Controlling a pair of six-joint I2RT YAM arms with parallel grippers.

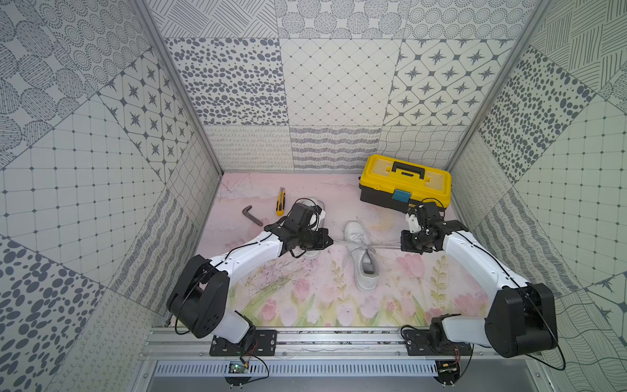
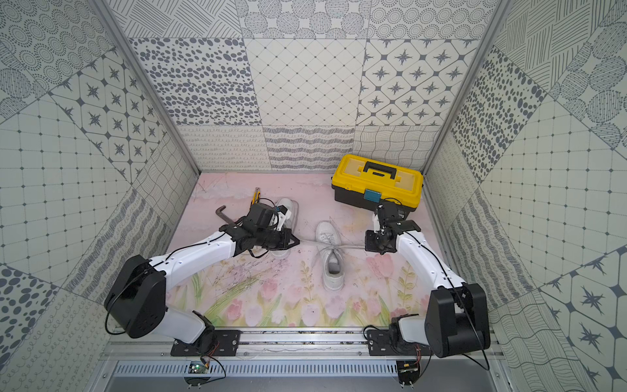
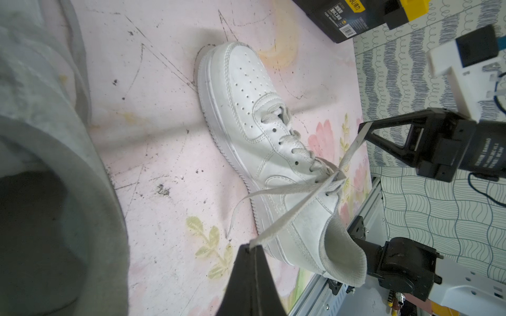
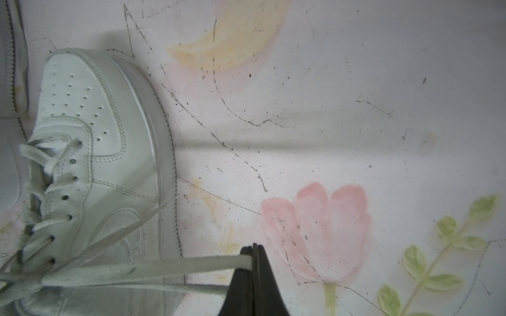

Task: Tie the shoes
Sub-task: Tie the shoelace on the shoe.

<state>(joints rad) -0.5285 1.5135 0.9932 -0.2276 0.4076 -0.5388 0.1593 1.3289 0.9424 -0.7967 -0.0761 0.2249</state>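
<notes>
Pink floral tabletop (image 1: pixel 390 288) | white low-top sneaker (image 1: pixel 363 271) | left gripper (image 3: pixel 253 247), right gripper (image 4: pixel 254 247) pinch pale flat laces (image 4: pixel 191 264) taut | likely cinching first knot; loops next

In both top views the left arm (image 1: pixel 251 253) hides most of the far shoe (image 2: pixel 292 205).

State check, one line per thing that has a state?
left claw: shut on lace
right claw: shut on lace
lace: knotted above top eyelets, taut to both claws
centre shoe: upright on its sole
far shoe: mostly hidden under left arm
toolbox: lid shut
utility knife: blade unclear
</notes>
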